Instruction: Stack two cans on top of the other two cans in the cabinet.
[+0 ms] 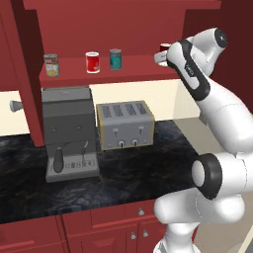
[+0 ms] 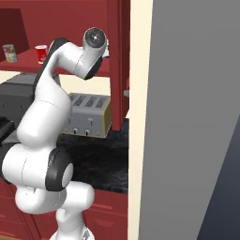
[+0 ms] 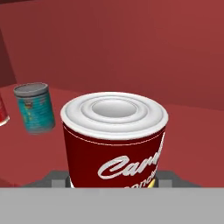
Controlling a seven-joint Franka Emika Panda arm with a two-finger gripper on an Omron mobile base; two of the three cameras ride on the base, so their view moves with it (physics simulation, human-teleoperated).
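Pincer (image 3: 114, 183) clamped on dark red can (image 3: 114, 140).

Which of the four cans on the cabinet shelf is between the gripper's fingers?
The dark red can with a white lid, at the shelf's right end. The other three stand free further left.

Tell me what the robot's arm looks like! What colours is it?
The arm is smooth, rounded and shiny white, like fat tubes joined together. Each joint has a dark ring or cap, and a long dark stripe runs up the forearm. One round end cap is grey. No cables show.
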